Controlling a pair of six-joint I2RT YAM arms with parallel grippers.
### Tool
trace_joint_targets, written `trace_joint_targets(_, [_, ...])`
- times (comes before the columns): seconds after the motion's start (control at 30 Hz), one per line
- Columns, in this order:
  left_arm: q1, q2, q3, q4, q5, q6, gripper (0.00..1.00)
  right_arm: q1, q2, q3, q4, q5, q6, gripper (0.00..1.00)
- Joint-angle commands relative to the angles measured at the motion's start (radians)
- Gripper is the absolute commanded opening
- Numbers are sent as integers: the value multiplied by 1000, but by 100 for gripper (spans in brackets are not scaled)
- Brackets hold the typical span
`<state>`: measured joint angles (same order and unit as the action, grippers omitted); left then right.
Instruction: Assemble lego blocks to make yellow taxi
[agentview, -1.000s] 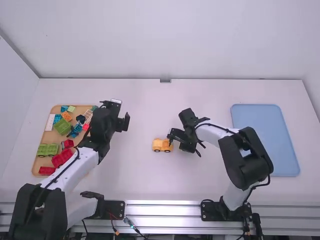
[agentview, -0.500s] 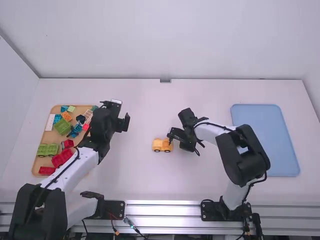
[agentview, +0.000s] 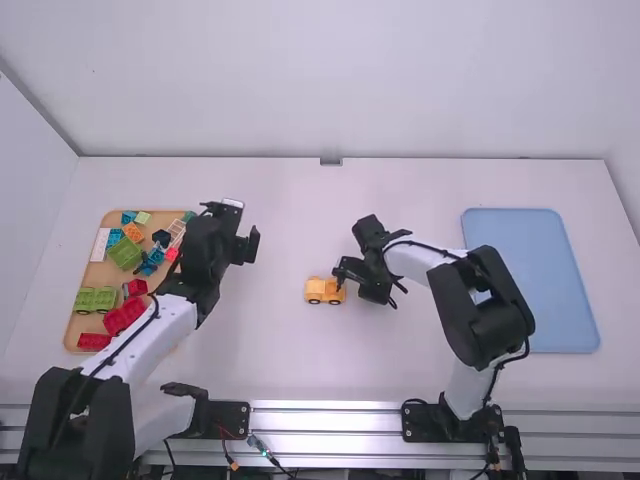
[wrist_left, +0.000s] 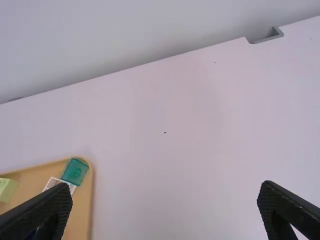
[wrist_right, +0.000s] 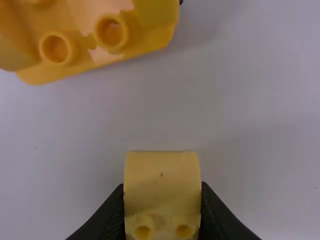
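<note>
On the white table (agentview: 250, 370), the blue tray (agentview: 530, 280) lies to the right and the wooden tray (agentview: 95, 276) of mixed bricks to the left, with the left jaws spread wide and empty near the latter. Between the trays stands the yellow car base (agentview: 318, 291), and just beside it the right jaws are closed on a smaller yellow block (wrist_right: 162, 180), so the step in hand looks like adding that block. Next calls for bringing it over the base, squaring it to the studs and pressing straight down.
</note>
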<state>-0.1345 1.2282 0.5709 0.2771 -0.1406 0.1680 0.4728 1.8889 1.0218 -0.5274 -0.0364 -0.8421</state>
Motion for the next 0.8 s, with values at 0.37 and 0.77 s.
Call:
trace_joint_targets(0.37, [-2,-18,-4,44,-6,31,99,0,22,21,45,-45,377,33])
trace_joint_targets(0.77, [-2,-18,-4,64,-6,31,99,6,22,35,-30,34,987,0])
